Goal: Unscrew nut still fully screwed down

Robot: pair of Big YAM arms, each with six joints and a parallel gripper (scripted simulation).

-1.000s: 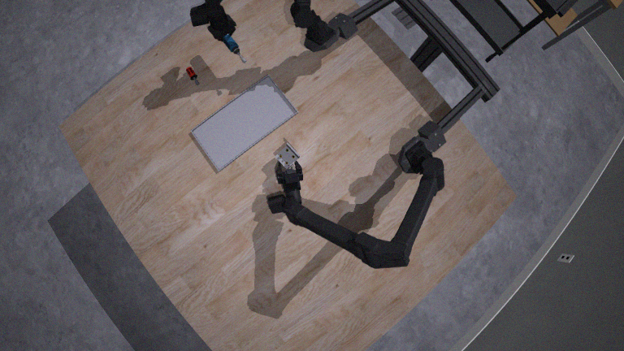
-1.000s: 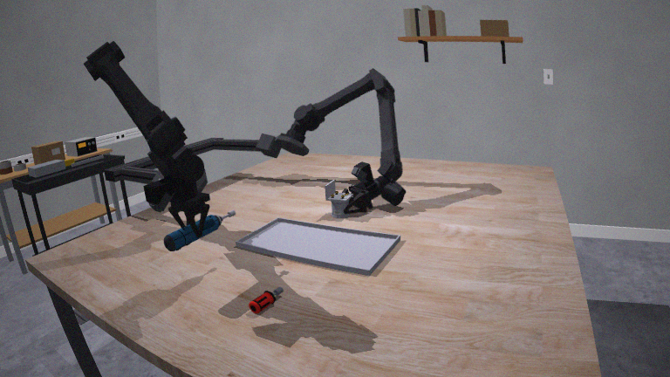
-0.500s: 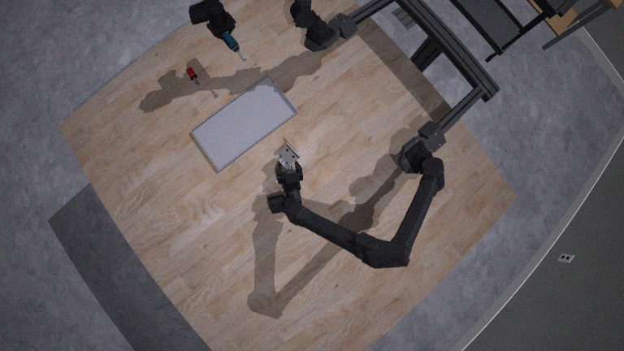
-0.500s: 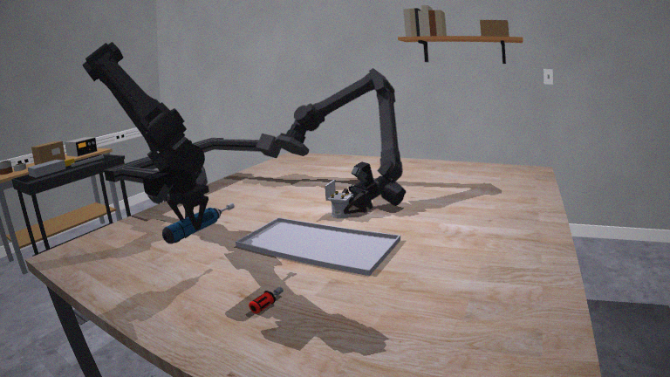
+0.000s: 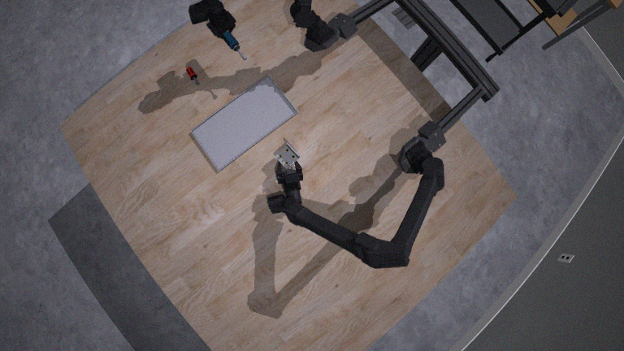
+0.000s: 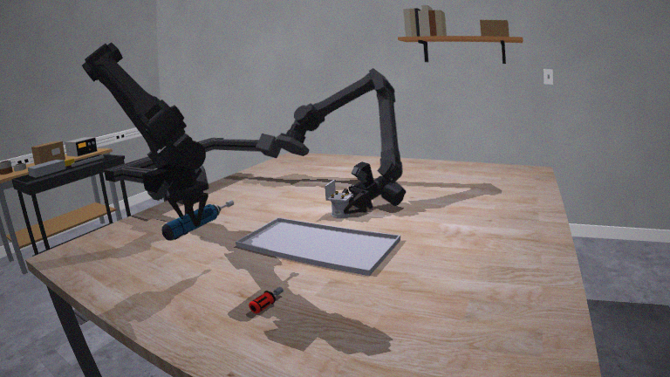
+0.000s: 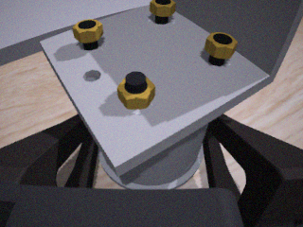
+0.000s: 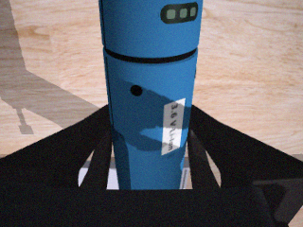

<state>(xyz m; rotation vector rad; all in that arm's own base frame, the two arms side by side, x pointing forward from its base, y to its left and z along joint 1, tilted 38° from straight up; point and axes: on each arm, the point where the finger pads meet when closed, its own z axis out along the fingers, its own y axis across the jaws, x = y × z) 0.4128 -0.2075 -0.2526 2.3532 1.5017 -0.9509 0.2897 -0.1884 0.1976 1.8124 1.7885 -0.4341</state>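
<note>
The grey joint module (image 6: 338,209) (image 7: 161,165) stands upright, with the bracket (image 5: 287,153) (image 7: 166,61) on top. In the left wrist view the near gold nut (image 7: 136,96) sits low, its black stud sticking out above. The other nuts, such as the left one (image 7: 88,31) and right one (image 7: 221,45), sit high on their studs. My left gripper (image 6: 347,209) is shut on the module's body, below the bracket plate; its fingertips are partly hidden. My right gripper (image 6: 191,222) (image 8: 150,113) is shut on the blue electric nut driver (image 5: 230,40) (image 8: 149,71), held roughly level above the table, its socket pointing towards the tray.
A shallow tray (image 5: 206,152) (image 6: 370,270) lies between the driver and the module. A red hand tool (image 5: 191,72) (image 6: 262,302) lies on the table beyond the tray, near the right arm's side. The bracket's upright wall (image 7: 279,38) rises beside the nuts.
</note>
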